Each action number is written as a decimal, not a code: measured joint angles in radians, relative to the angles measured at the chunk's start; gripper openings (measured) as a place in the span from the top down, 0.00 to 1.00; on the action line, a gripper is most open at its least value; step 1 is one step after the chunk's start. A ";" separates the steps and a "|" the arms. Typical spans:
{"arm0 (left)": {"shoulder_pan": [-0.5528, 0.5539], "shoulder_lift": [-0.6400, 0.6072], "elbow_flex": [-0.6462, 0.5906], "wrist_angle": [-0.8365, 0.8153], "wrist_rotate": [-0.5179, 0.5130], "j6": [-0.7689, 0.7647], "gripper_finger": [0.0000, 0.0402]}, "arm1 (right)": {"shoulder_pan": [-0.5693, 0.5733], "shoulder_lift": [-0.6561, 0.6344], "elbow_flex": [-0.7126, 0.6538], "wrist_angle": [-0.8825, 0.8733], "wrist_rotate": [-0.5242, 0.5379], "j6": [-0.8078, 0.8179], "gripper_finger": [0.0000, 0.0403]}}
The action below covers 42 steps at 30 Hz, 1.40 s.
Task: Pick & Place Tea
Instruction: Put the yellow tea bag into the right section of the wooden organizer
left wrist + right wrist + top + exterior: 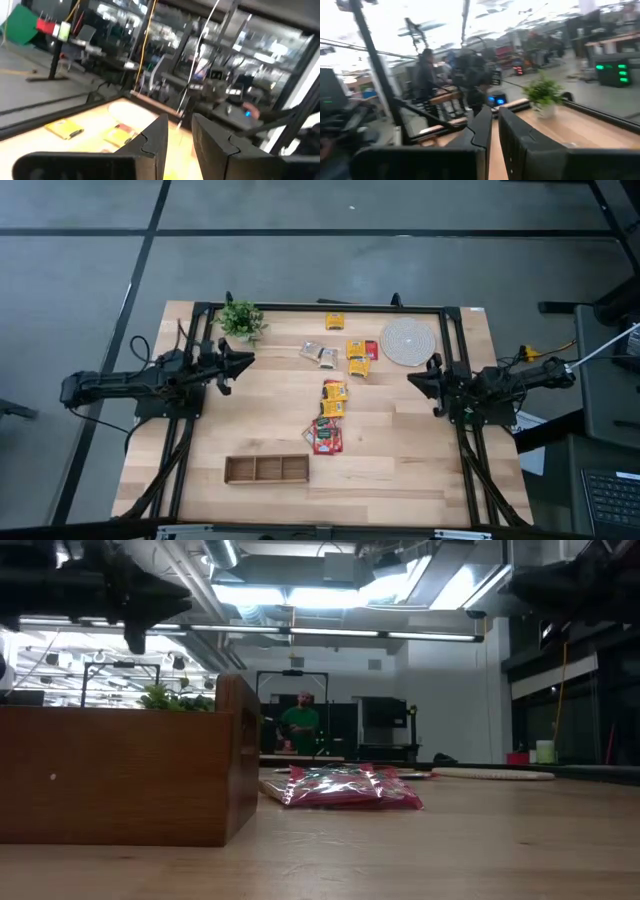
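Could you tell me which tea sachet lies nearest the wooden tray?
The red sachet at the near end of the column, just beyond the tray's right end; the others lie farther away.

Tea sachets (pixel 334 395) mid-table; tray (pixel 266 469) nearer front edge; mat (pixel 408 341), plant (pixel 241 320) behind.

Overhead, table-level and two wrist views, sharing the table (pixel 400 450).

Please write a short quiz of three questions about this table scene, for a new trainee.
1. True or false: a tea sachet already lies in the wooden tray.
2. What stands in the corner behind the left gripper? A) small green plant B) cup C) bottle
3. Is the right gripper holding anything?

Key: 1 false, the tray has nothing in it; 2 A; 3 no, both grippers hold nothing.
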 joint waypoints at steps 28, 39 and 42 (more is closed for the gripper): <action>-0.013 1.173 0.621 -0.095 0.095 0.394 0.79 | -0.039 0.988 0.592 -0.378 0.018 -0.145 0.91; -0.084 1.408 0.745 -0.092 0.032 0.500 0.79 | -0.177 1.152 0.596 -0.377 0.018 0.274 0.91; -0.095 1.466 0.776 -0.092 0.029 0.523 0.79 | -0.201 1.177 0.596 -0.375 -0.024 0.338 0.91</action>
